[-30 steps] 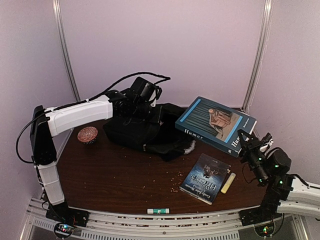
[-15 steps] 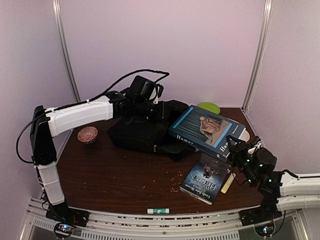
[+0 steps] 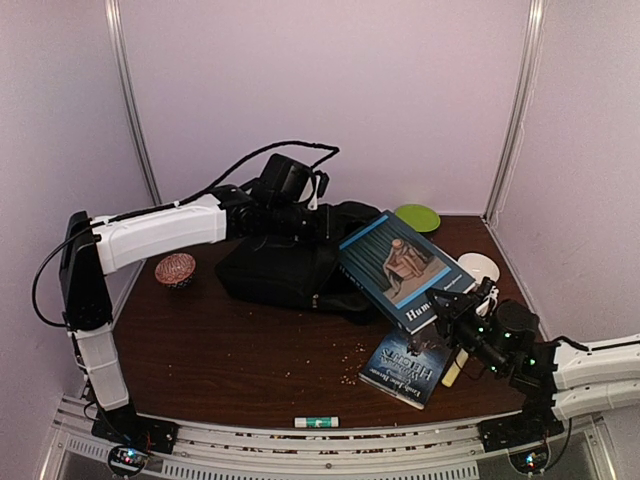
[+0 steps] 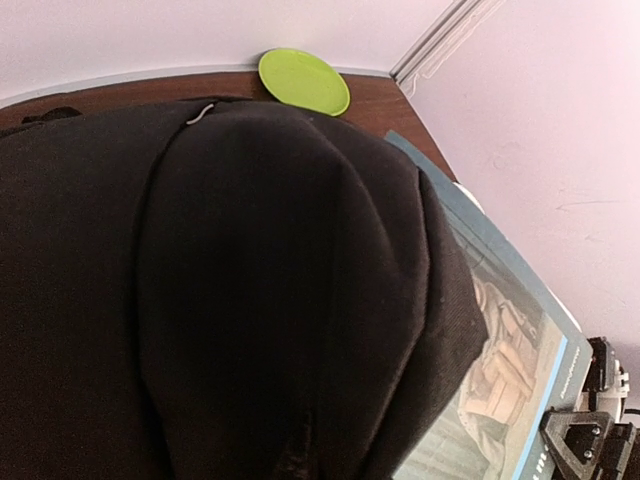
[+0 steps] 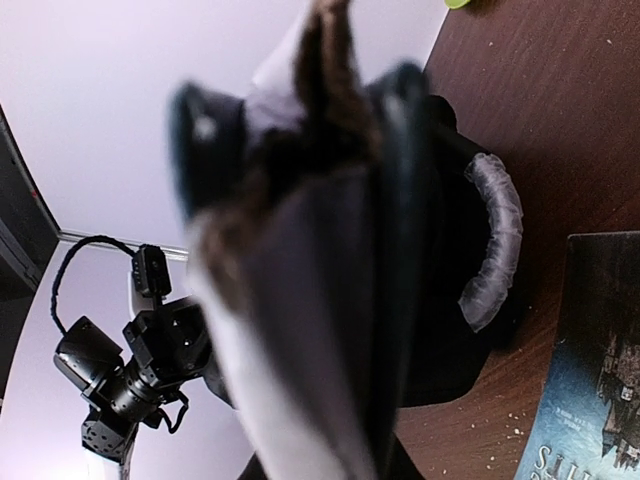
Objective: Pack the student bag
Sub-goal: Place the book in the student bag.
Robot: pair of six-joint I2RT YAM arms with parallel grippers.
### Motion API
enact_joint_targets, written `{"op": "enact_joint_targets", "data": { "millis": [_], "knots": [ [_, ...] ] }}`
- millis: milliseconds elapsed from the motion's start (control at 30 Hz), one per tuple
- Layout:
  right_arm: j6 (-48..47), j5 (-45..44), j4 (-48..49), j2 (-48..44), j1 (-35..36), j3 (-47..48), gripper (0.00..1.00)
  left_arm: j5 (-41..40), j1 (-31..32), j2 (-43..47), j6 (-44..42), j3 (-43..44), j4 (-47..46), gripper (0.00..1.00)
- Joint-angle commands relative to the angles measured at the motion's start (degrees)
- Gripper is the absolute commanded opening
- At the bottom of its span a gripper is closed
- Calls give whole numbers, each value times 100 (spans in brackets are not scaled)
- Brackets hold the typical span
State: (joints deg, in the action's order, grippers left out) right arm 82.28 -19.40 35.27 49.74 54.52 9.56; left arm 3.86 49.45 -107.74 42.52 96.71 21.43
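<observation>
The student bag [image 3: 285, 268], black and soft, sits at the back middle of the table. My left gripper [image 3: 298, 214] is at its top and shut on the fabric, pulling it up. In the left wrist view the black cloth [image 4: 250, 300] hides the fingers. A pale grey handle [image 5: 492, 240] shows on the bag's near side. My right gripper [image 3: 448, 304] is shut on the lower corner of a large blue book [image 3: 398, 262], held tilted with its far end against the bag. The right wrist view has that book [image 5: 330, 280] edge-on and blurred.
A smaller dark book [image 3: 410, 366] lies at front right with a yellow stick [image 3: 455, 368] beside it. A green plate [image 3: 417, 216] and a white disc [image 3: 478, 268] are at back right, a reddish patterned bowl [image 3: 175, 270] at left, a small tube [image 3: 316, 422] on the front rail.
My right arm has swung the large book left and down towards the bag, uncovering the green plate and the white disc. The left arm has barely moved.
</observation>
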Motion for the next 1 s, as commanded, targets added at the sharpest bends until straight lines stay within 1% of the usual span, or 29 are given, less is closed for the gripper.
{"op": "enact_joint_targets", "data": {
  "millis": [0,100,267,467,633,833,900,967],
  "knots": [
    [-374,65,-255,-507,11,39,17,85,162,597,-233,-11,-564,0],
    [-477,312,-799,-879,22,77,17,-134,110,748,-368,-152,-498,0],
    [-244,560,-990,-1297,25,-176,17,-184,4,868,-268,-371,-760,0],
    [-35,656,-1076,-1404,31,-277,17,-221,3,873,-55,-398,-1110,0],
    [-22,829,-1346,-1528,27,-290,16,-670,3,873,-8,-372,-1070,0],
    [18,680,-2117,-2334,26,-459,16,-1087,-19,798,9,-364,-997,0],
    [13,567,-2318,-2679,30,-511,16,-1028,-38,729,44,-354,-1044,0],
    [39,457,-2358,-2801,29,-571,16,-858,-41,676,42,-354,-1148,0]
  ]
}}
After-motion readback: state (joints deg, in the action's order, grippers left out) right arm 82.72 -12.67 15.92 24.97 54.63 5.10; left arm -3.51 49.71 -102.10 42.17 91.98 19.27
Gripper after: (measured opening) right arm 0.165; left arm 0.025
